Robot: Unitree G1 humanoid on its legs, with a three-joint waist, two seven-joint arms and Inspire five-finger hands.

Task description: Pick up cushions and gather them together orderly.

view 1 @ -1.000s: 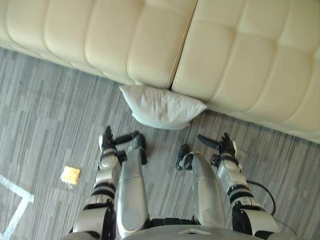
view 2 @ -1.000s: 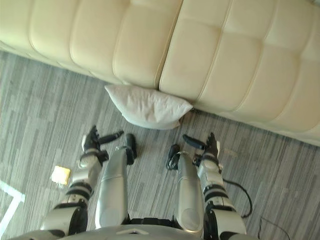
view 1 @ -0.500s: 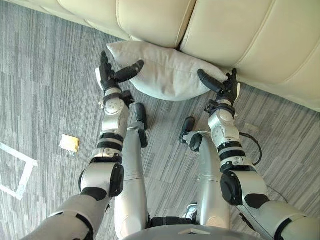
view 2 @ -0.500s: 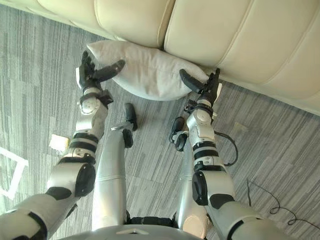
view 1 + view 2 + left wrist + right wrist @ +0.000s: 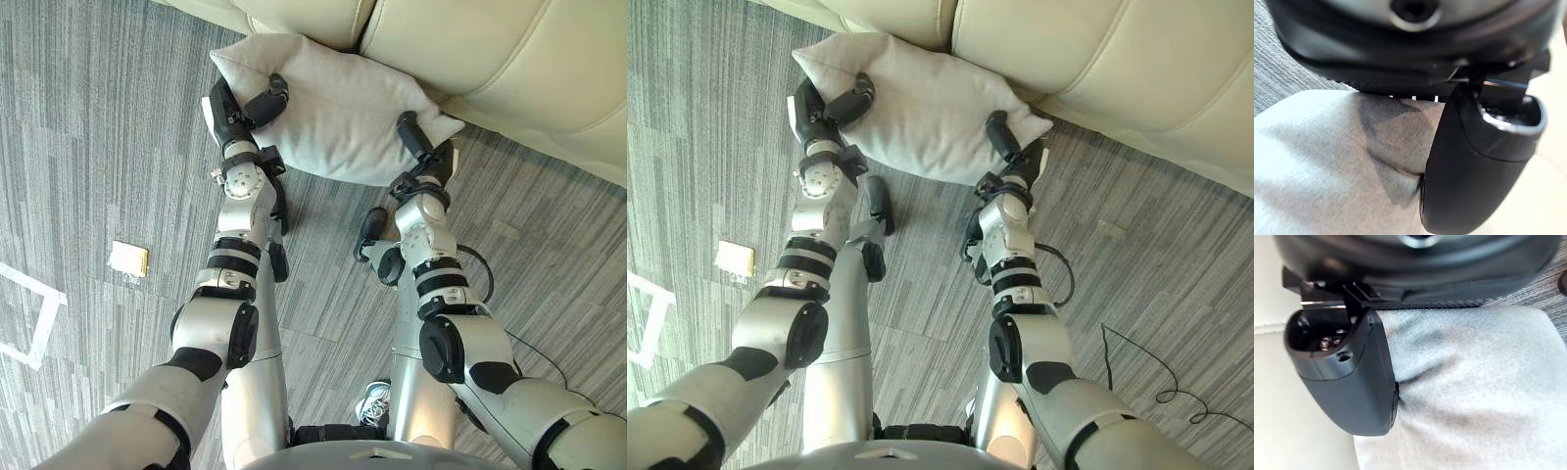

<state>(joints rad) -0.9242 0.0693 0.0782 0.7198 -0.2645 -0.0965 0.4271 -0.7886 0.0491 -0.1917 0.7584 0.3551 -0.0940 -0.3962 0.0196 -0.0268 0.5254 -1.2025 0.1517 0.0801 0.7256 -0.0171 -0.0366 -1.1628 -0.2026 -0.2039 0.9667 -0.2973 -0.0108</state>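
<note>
Taking hold of the cushion (image 5: pixel 333 108) for the lift, by the look of it: grasp set at both ends, raising not yet begun. Lies on the floor (image 5: pixel 98 147) with its far edge tucked against the base of the sofa (image 5: pixel 470 49), just below the seam between two seat sections. Long axis runs side to side along the sofa front, a little skewed, with the left corner pointing away and to the left and the right corner nearer and to the right.

Clamped at the left end by the left hand (image 5: pixel 235 116), thumb curled over the top and denting the cloth. Pinned at the right end by the right hand (image 5: pixel 419 147), thumb laid across the top face, with a crease in the fabric beside it in the wrist view. Fingers of both tucked below the cushion and out of sight, so the hold underneath is only presumed.

Next move, as a judgement: raising both ends together and level, keeping the squeeze even so the soft middle does not sag or slip, then carrying it off to a gathering spot.

Farther out on the left, a yellow slip (image 5: pixel 128 259) and a line of white tape (image 5: pixel 34 328), well apart from the cushion.
</note>
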